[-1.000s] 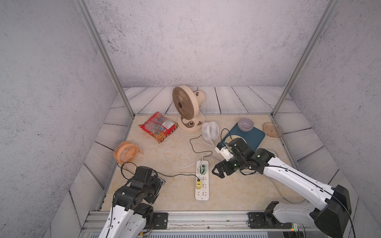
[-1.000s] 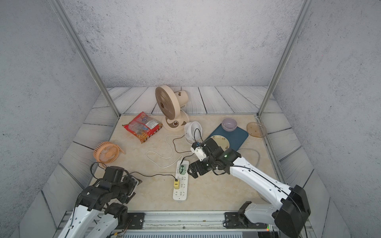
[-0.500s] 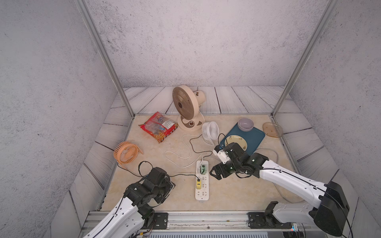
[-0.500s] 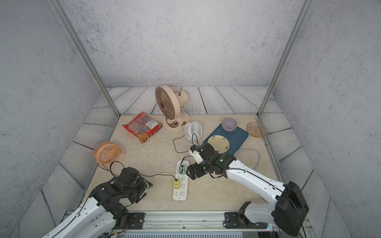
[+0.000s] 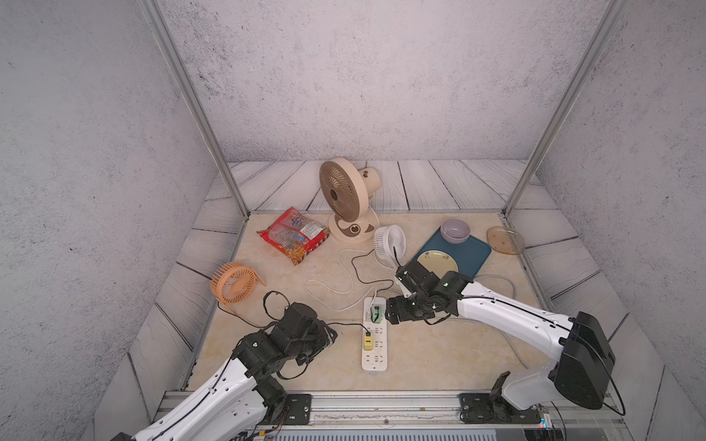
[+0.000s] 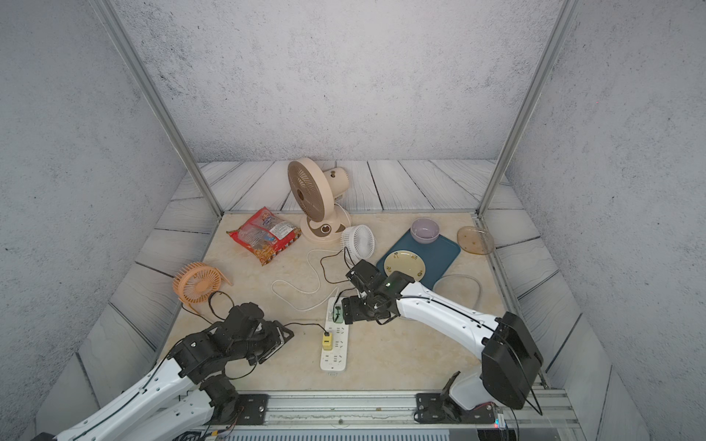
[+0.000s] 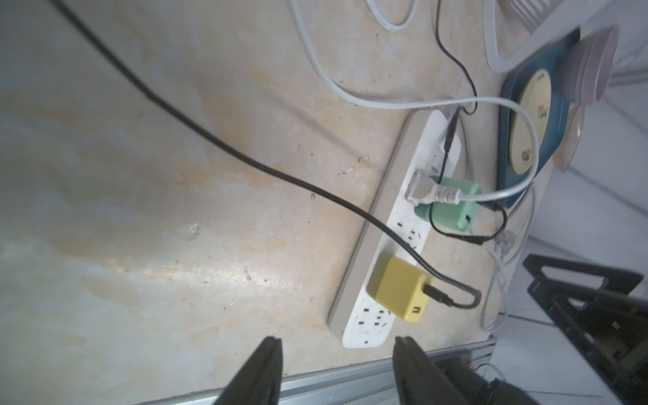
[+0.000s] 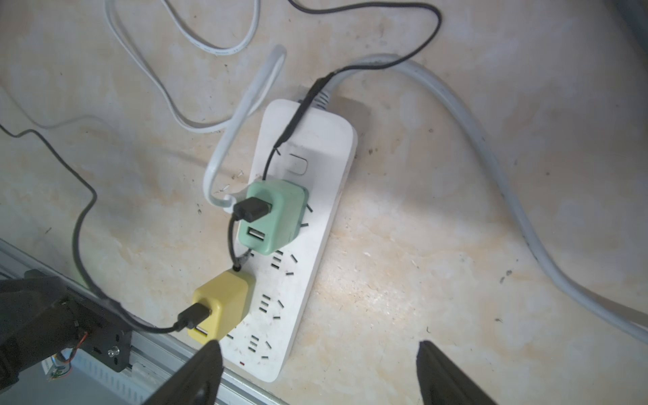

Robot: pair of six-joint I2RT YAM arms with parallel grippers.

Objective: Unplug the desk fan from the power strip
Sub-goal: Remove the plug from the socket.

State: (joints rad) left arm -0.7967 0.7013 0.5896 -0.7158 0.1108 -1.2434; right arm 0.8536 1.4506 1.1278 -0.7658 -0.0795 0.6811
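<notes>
Left fingers [image 7: 259, 371] neared power strip [image 7: 410, 224]; wrist views reveal them and right fingers [image 8: 196, 378] apart.

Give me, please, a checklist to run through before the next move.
1. Right gripper open and empty: ok.
2. Left gripper open and empty: ok.
3. White plug seated in the power strip: ok, not yet pulled.
4. Its cord reaches the desk fan: cannot tell.
5. Room around the plug: not ok, the green adapter sits right beside it.
6. Strip braced: not ok, neither gripper grips it.
</notes>
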